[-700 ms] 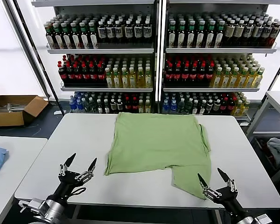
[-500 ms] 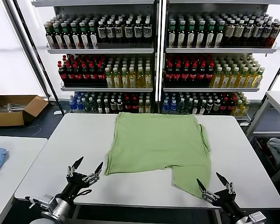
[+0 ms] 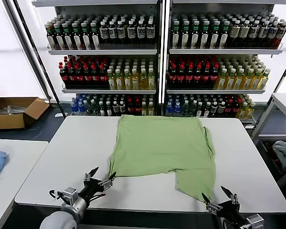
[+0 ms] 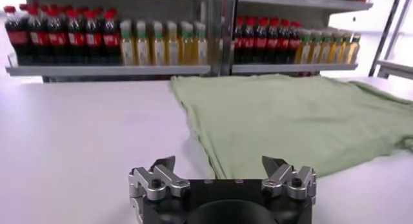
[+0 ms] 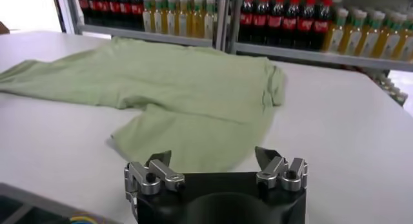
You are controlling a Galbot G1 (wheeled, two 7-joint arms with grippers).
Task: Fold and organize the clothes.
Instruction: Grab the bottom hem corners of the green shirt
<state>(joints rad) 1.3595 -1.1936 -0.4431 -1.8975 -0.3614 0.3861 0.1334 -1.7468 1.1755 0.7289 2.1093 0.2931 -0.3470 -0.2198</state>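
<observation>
You see the light green shirt [image 3: 164, 152] lying flat on the white table [image 3: 62, 157], spread toward the far edge, plain side up, with a few soft wrinkles; one flap reaches toward the near right edge. Your left gripper [image 3: 100, 177] sits low at the near edge, just beside the shirt's near left corner, fingers spread and empty. Your right gripper [image 3: 218, 196] hangs below the flap, fingers also spread, holding nothing.
</observation>
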